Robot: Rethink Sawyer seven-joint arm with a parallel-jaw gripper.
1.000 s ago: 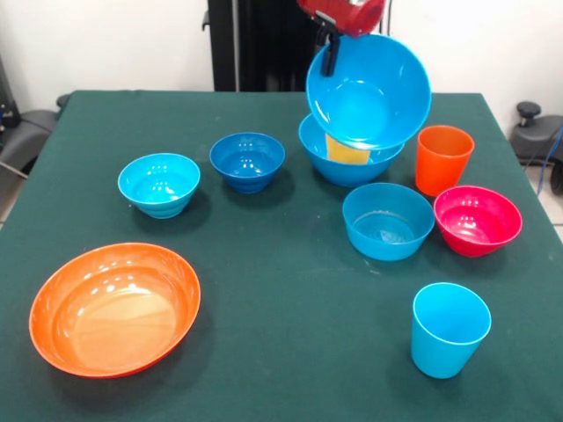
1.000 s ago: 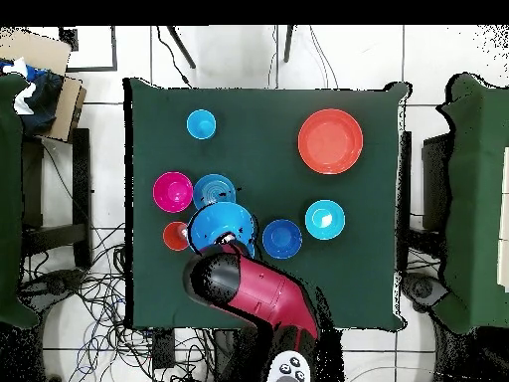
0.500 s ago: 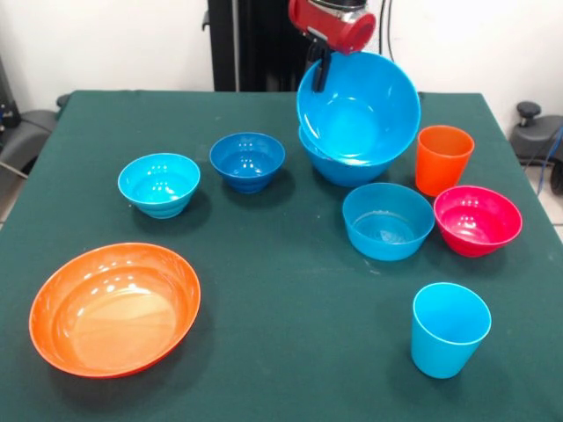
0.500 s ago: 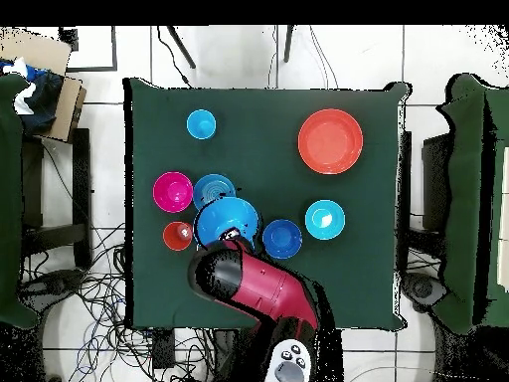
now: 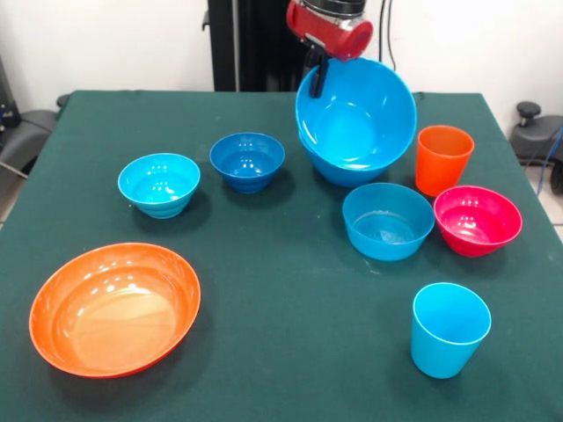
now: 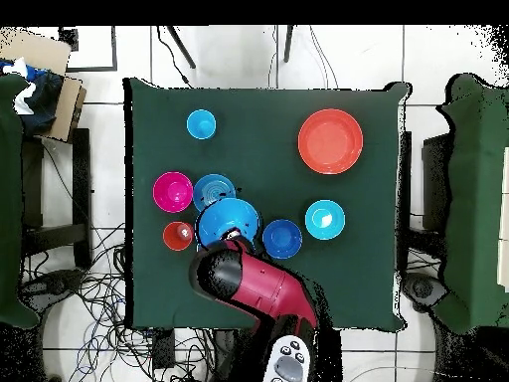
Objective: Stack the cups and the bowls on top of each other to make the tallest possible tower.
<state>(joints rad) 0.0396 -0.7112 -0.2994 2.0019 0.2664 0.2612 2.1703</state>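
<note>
**Claw pinching big blue bowl at far side of surface**

Nearest me in front view: light blue cup (image 5: 449,328) upright at near right, wide orange bowl (image 5: 114,308) at near left, well apart. Green surface (image 5: 281,290) between them is bare.

Mid row: medium light blue bowl (image 5: 388,221) w/ magenta-red bowl (image 5: 478,220) just beside it on the right; can't tell if rims touch. On the left, cyan bowl (image 5: 159,184) and, slightly farther, small dark blue bowl (image 5: 247,161), near each other but apart.

Farther back: orange cup (image 5: 443,158) upright, just behind the magenta-red bowl.

Far side: I see the claw (image 5: 316,77) pinching the far rim of a large blue bowl (image 5: 355,114), one dark finger down inside the rim. Bowl is tilted, opening facing me. It sits in or just over a second large blue bowl (image 5: 339,169), only the lower edge of which shows; can't tell if they touch. Red arm (image 6: 249,284) covers part of the pair in overhead view.
</note>
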